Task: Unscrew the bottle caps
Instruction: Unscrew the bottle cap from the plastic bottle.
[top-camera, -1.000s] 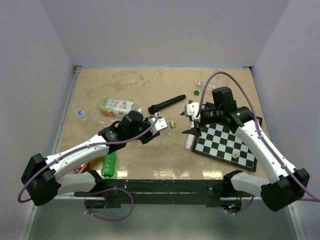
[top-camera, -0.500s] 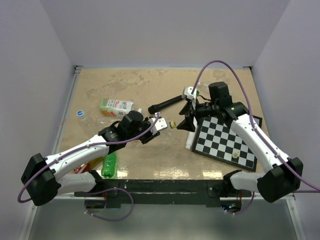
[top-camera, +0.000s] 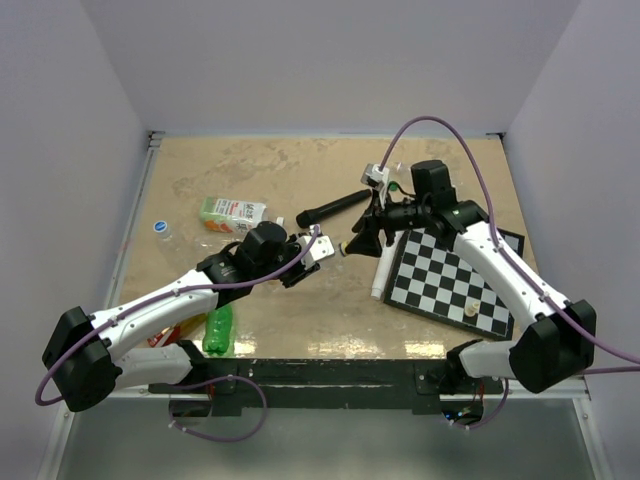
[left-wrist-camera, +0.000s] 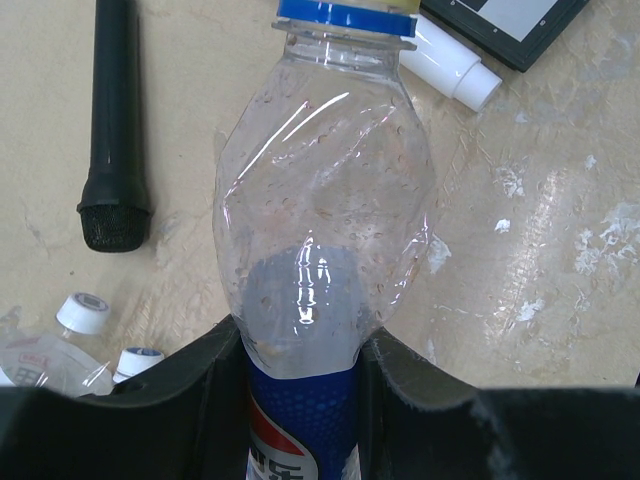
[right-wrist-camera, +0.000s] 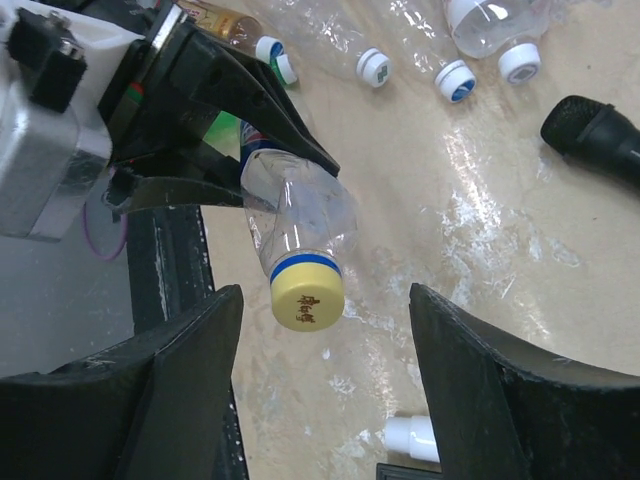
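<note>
The left pincer (left-wrist-camera: 300, 368) is clamped on the labelled lower body of a clear crinkled plastic bottle (left-wrist-camera: 320, 200) with a blue Pepsi label, holding it over the middle of the tan counter (top-camera: 260, 180). The bottle's neck points toward the right arm and carries a yellow screw cap (right-wrist-camera: 307, 292) above a blue ring. The right pincer (right-wrist-camera: 325, 300) stands apart, one black finger on each side of the cap, neither touching it. A black microphone (left-wrist-camera: 113, 120) lies on the counter nearby, and a black-and-white chessboard (top-camera: 455, 280) lies to the right.
</note>
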